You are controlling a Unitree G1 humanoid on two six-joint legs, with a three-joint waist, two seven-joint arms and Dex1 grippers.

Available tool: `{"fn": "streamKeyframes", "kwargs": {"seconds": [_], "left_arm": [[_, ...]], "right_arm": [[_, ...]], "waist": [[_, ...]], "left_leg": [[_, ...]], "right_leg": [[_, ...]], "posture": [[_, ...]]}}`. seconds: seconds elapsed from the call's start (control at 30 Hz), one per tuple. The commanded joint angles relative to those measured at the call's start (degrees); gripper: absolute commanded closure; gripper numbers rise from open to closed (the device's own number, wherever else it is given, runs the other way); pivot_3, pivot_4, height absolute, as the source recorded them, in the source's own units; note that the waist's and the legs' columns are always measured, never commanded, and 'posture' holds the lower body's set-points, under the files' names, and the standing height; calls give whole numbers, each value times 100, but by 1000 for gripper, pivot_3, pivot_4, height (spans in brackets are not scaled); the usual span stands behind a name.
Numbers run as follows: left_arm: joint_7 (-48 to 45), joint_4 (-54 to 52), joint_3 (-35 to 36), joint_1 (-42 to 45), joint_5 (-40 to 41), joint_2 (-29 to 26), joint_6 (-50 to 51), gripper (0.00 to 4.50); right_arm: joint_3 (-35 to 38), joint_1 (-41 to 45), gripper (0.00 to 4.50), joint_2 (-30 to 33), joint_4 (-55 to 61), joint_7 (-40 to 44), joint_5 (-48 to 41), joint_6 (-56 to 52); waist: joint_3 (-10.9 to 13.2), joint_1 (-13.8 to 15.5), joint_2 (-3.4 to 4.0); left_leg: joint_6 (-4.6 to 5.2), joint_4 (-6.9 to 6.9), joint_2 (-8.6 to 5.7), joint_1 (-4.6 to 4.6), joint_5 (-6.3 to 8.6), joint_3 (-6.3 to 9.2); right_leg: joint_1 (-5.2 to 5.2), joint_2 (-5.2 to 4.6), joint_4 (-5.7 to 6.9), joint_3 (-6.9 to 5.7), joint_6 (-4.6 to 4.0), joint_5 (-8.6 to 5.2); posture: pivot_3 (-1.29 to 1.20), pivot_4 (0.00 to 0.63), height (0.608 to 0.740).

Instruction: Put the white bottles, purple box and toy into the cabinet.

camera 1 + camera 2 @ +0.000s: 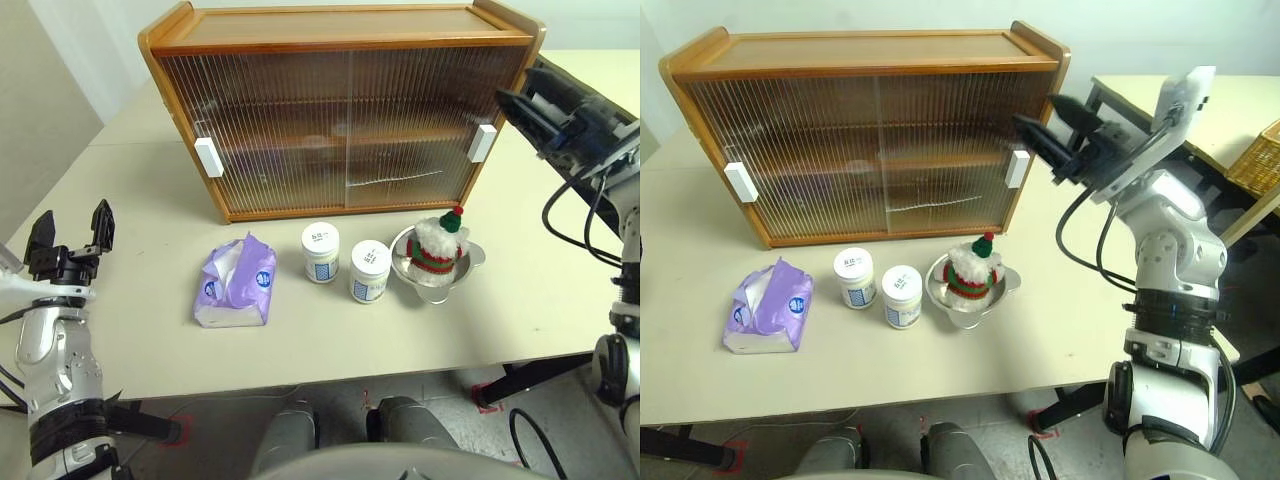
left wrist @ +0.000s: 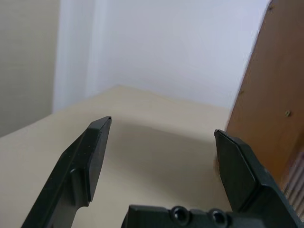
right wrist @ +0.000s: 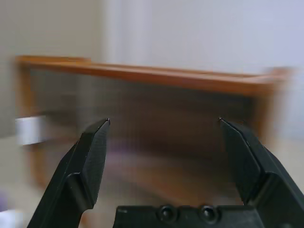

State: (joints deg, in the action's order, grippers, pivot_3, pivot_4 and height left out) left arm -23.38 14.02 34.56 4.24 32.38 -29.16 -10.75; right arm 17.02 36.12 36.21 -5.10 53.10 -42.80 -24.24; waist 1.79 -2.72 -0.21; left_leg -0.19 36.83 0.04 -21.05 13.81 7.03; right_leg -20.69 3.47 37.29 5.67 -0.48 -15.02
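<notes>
While both sliding doors [image 1: 345, 125] cover the cabinet [image 1: 340, 30], each tool [image 1: 70, 228] [image 1: 1048, 122] gapes empty

- The inside of the cabinet [image 1: 340, 120] is veiled by its ribbed sliding doors; only dim shapes can be made out.
- The print on the two white bottles [image 1: 321, 251] is too small to be read.
- In the right wrist view the cabinet is smeared by blur.

The cabinet [image 1: 340, 110] was honey-brown with ribbed translucent doors and white handles. The box [image 1: 238, 283] was lilac, the two bottles [image 1: 321, 251] white, the toy [image 1: 438, 245] white, red and green.
</notes>
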Motion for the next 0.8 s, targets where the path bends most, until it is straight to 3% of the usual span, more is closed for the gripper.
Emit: {"fn": "streamKeyframes", "kwargs": {"seconds": [0.03,0.17,0.27,0.6,0.63,0.8], "left_arm": [[259,-691,-245,57,134,103,689,19],[674,-1509,-655,86,226,419,1476,19],[820,-1783,-759,160,222,491,1793,662],[744,-1832,-792,494,254,366,2526,4258],[745,-1815,-813,560,255,362,2592,4461],[655,-1581,-905,868,162,409,2670,4461]], "right_arm": [[-201,-205,0,-26,712,181,-463,-628],[-440,-429,0,-143,1036,336,-600,-917],[-600,-551,0,-151,1214,437,-595,-1031],[-854,-580,0,-226,1341,638,-552,-1108],[-888,-584,0,-243,1345,662,-533,-1095],[-961,-602,0,-317,1357,685,-510,-1056]], "waist": [[-1,3,-8],[-9,3,-24],[-9,3,-35],[-11,18,-39],[-13,24,-41],[-19,51,-50]], "left_leg": [[0,2,-10,0,0,-9],[-3,15,-54,11,2,-29],[-4,26,-49,9,2,-27],[-8,33,-22,12,4,-19],[-8,33,-21,12,4,-17],[-8,37,-20,12,4,-15]], "right_leg": [[2,18,-2,0,1,-1],[20,29,-8,3,2,-1],[20,38,-7,4,1,2],[20,63,-5,4,-15,11],[20,63,-5,4,-16,12],[20,64,-5,4,-20,15]], "posture": [[-58,21,740],[-57,14,740],[-60,15,740],[-56,12,740],[-56,12,740],[-52,8,740]]}}
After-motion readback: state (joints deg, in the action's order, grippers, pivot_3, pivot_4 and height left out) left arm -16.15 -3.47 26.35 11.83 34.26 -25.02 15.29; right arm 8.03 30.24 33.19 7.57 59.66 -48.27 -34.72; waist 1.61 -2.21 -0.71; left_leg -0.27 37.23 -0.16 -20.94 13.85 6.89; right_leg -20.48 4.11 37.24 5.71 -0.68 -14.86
